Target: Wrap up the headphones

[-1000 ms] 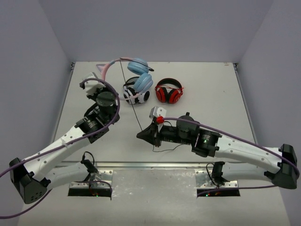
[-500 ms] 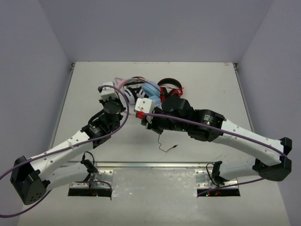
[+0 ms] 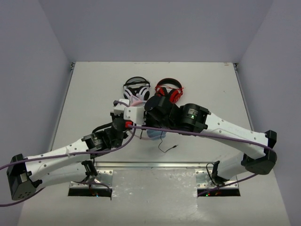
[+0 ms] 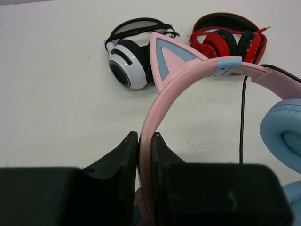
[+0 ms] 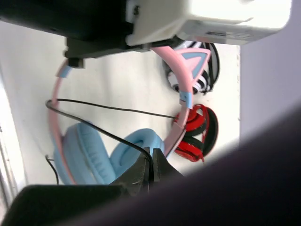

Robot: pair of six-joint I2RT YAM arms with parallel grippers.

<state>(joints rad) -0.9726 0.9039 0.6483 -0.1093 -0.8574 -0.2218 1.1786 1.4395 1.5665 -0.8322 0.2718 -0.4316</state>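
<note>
The headphones have a pink cat-eared headband, light blue ear cups and a thin black cable. My left gripper is shut on the headband and holds the headphones off the table. My right gripper is shut on the black cable just over the blue ear cups. The cable runs in a loop across the headband's opening. In the top view the arms cover most of the headphones. Only a bit of blue cup, parts of the pink headband with a cat ear and the cable's plug end show.
White-and-black headphones and red-and-black headphones lie side by side at the table's middle back, just beyond my two wrists. Both arms meet close together over the table's centre. The table's near edge lies just in front of the cable's end.
My left gripper has carried the headphones from the back of the table toward the near centre. My right arm has swung left and forward over them with the cable.
</note>
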